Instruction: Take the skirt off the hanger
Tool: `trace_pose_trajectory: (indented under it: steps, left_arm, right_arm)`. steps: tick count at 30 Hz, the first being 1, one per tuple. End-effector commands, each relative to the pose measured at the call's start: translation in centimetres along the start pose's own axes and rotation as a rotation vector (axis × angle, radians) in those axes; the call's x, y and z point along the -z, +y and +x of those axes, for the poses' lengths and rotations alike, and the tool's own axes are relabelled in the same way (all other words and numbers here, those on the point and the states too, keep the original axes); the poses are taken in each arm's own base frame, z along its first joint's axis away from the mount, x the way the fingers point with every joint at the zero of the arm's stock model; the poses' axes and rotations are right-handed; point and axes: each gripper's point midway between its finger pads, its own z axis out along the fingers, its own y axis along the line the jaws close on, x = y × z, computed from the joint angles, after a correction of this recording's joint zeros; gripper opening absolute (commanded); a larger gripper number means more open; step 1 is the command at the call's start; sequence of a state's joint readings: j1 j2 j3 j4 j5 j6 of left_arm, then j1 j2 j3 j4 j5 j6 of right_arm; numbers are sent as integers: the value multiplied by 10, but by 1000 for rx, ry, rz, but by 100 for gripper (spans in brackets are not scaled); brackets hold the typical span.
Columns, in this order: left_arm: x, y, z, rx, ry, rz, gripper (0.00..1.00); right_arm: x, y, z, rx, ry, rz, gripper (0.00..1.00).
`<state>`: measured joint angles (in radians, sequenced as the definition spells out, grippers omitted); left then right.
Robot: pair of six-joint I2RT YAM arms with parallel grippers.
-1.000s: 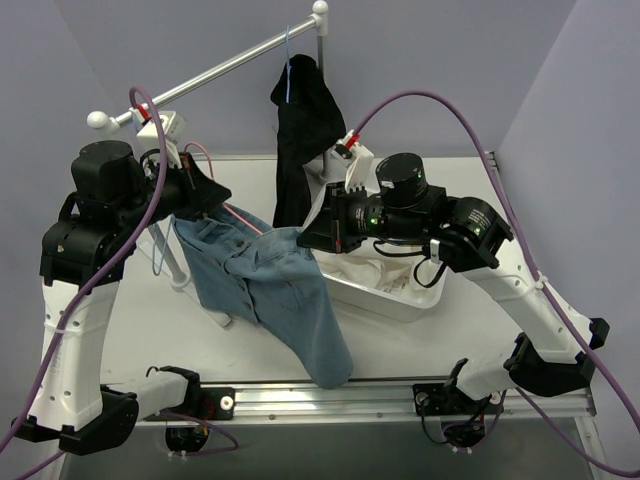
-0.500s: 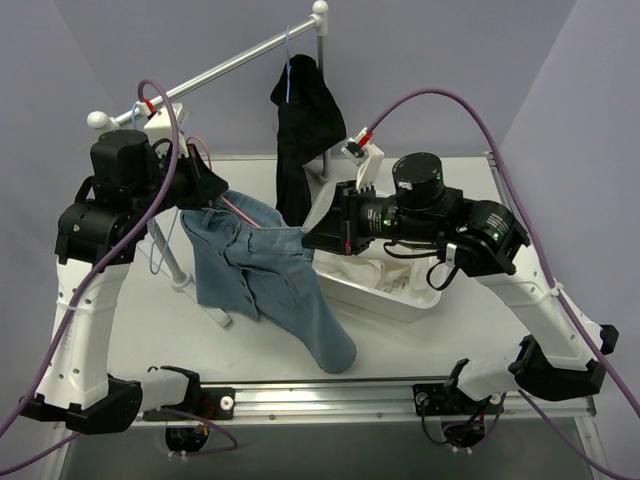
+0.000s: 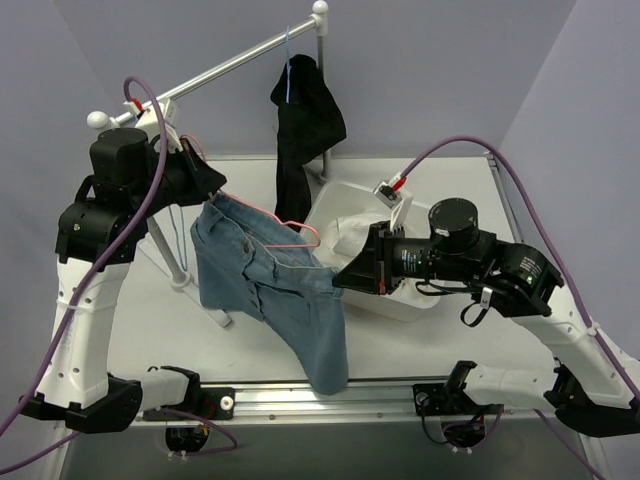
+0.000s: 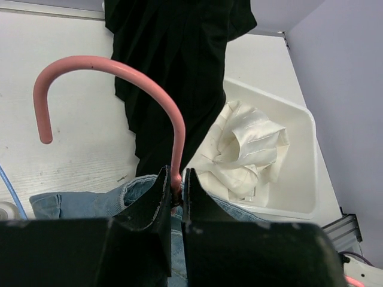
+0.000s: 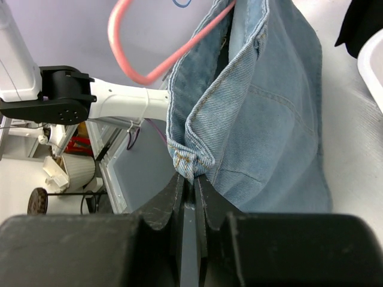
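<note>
1. left gripper: both fingers are pressed together on the stem of a pink hanger, just below its curved hook. from the left wrist camera i see the hook arching up and over to the left.
2. right gripper: its fingers are clamped on a folded edge of the waistband of a blue denim garment. the denim hangs past the fingers in a long fold.
3. from the top camera, the denim garment hangs on the pink hanger, stretched between the two grippers. its waistband runs from the left gripper down to the right one, and its lower end drapes toward the near edge of the table.
4. a black garment hangs at the back of the scene, well apart from both grippers. it is bunched into a narrow dark drape, and neither gripper touches it.
5. another hanger, thin and light blue, carries the black garment. its hook is over a silver rail that slopes up to the right, near the rail's right post.
6. a white tub sits on the table to the right of the black garment, with a crumpled white garment inside it. the right arm reaches across the tub's near side.
</note>
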<state>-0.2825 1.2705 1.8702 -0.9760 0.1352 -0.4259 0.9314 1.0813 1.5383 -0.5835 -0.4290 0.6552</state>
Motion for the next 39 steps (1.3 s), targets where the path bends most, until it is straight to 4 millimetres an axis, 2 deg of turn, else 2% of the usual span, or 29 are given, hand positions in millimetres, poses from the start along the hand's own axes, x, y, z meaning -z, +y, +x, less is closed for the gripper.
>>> trace_pose_trajectory:
  steps: [1,5,7,11,15,17,18,19,20,21,22,23,24,26,27,29,30,32,33,35,36,39]
  left_arm:
    - [5,-9,-39,-3,-145,25,2]
    - [13,-38,-44,107,-152,159,2]
    - [23,-57,-51,171,-169,250,2]
    - [42,-80,-58,230,-176,366,2]
    - [72,-102,-66,266,-201,478,2]
    - [87,-114,-69,289,-198,544,2]
    - [100,-122,-75,283,-229,594,2]
    - [109,-128,-78,311,-231,628,2]
    - [115,-133,-79,317,-238,656,2]
    - [130,-141,-83,301,-257,713,2]
    - [136,-144,-83,307,-259,730,2]
    - [143,-148,-85,293,-265,754,2]
    - [150,-155,-84,256,-263,799,2]
    - [155,-159,-80,213,-249,833,2]
    - [159,-161,-78,197,-249,847,2]
    - [159,-161,-70,176,-226,857,2]
    - [156,-158,-64,183,-201,837,2]
    - [154,-154,-58,163,-189,821,2]
    - [152,-151,-53,168,-170,803,2]
    - [149,-148,-49,153,-163,782,2]
    - [148,-146,-46,154,-152,774,2]
    - [142,-143,-39,153,-127,761,2]
  right_arm:
    - [12,15,-6,8,-53,-53,0]
    - [-1,9,-7,2,-56,-50,0]
    - [-11,1,-9,3,-64,-29,0]
    - [-28,-11,-20,3,-92,27,0]
    - [-53,-26,-35,-3,-108,104,0]
    - [-55,-22,-49,13,-132,106,0]
    - [-65,-26,-50,30,-113,123,0]
    - [-66,-25,-55,39,-117,127,0]
    - [-61,-15,-71,59,-156,123,0]
    - [-64,-20,-76,66,-155,147,0]
    - [-62,-19,-84,91,-172,157,0]
    - [-50,-8,-104,111,-230,154,0]
    - [-49,-13,-112,117,-238,183,0]
    - [-34,-17,-136,144,-303,223,0]
    - [-20,-11,-154,155,-357,233,0]
    - [0,-15,-177,188,-425,266,0]
    - [15,-5,-191,217,-479,260,0]
    - [36,8,-206,289,-550,264,0]
    - [58,16,-218,304,-638,279,0]
    - [86,23,-230,327,-742,312,0]
    - [107,32,-237,360,-811,315,0]
    - [138,38,-250,399,-921,373,0]
